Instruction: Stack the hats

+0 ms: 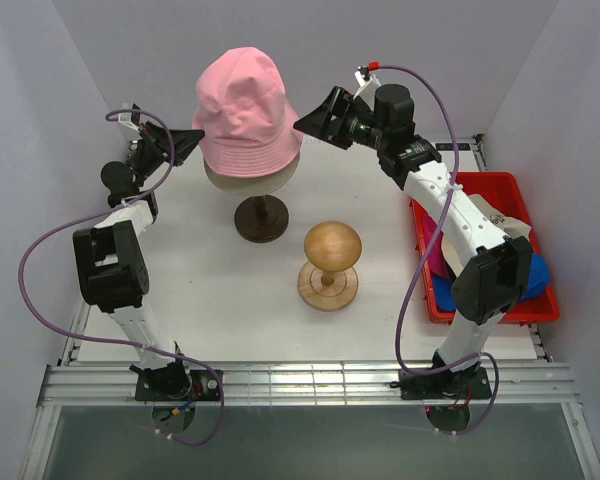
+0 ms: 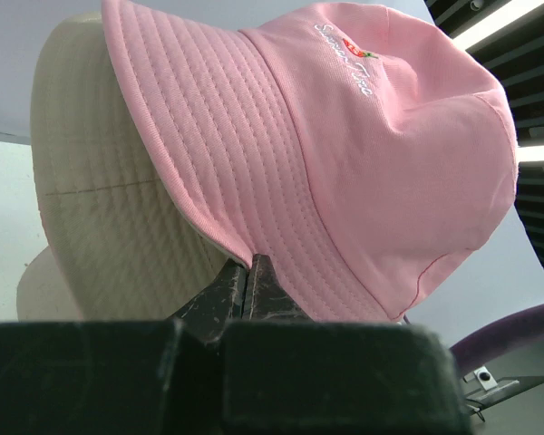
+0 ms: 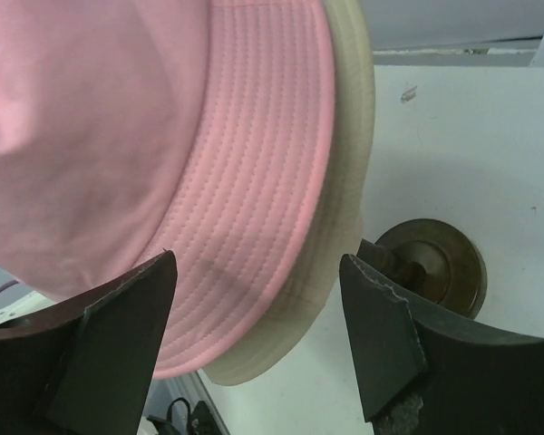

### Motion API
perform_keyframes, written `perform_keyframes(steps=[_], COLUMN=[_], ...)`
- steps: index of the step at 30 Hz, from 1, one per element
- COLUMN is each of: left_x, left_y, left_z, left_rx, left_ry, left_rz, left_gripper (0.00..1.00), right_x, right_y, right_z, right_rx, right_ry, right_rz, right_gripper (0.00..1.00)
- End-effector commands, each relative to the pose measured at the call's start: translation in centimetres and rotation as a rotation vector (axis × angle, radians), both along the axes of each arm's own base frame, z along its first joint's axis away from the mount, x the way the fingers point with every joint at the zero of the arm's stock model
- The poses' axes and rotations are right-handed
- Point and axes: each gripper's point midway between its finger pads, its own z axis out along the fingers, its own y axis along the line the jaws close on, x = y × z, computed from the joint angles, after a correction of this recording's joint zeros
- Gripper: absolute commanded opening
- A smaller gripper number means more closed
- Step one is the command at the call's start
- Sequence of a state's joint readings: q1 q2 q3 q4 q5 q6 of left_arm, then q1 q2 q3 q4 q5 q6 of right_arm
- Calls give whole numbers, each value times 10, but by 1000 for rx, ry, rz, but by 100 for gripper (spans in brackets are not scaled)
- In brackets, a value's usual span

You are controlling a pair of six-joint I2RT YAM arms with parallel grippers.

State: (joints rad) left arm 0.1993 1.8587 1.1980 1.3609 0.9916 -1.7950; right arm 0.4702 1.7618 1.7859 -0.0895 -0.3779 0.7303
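The pink bucket hat (image 1: pixel 242 105) sits over the beige bucket hat (image 3: pixel 349 136) on the far stand (image 1: pixel 261 218). The left gripper (image 2: pixel 249 276) is clamped on the pink brim's left edge; the right gripper (image 3: pixel 258 272) gapes wide around both brims. If the left arm pulls away clamped, the pink hat could drag off

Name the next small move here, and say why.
Probably pull the right gripper back toward the red bin: its jaws stand open around the brims, holding nothing, the pink hat already sits over the beige hat, and the magenta cap and blue cap lie in the bin.
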Motion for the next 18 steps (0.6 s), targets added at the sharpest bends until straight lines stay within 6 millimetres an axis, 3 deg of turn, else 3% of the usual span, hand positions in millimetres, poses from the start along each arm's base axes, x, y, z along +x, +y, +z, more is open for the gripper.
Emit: perform_keyframes(steps=[1, 11, 18], left_x=[-33, -36, -36], left_y=[-8, -7, -7], left_z=[11, 9, 5], left_rx=[116, 157, 172], left_ry=[-183, -172, -152], left_rz=[-25, -18, -14], left_gripper=[0, 0, 0], right_x=[-9, -3, -2], right_y=[-9, -7, 2], right_z=[39, 39, 23], right_rx=[136, 300, 371], right_ry=[-54, 26, 107], right_rz=[24, 86, 137], right_gripper=[78, 77, 74])
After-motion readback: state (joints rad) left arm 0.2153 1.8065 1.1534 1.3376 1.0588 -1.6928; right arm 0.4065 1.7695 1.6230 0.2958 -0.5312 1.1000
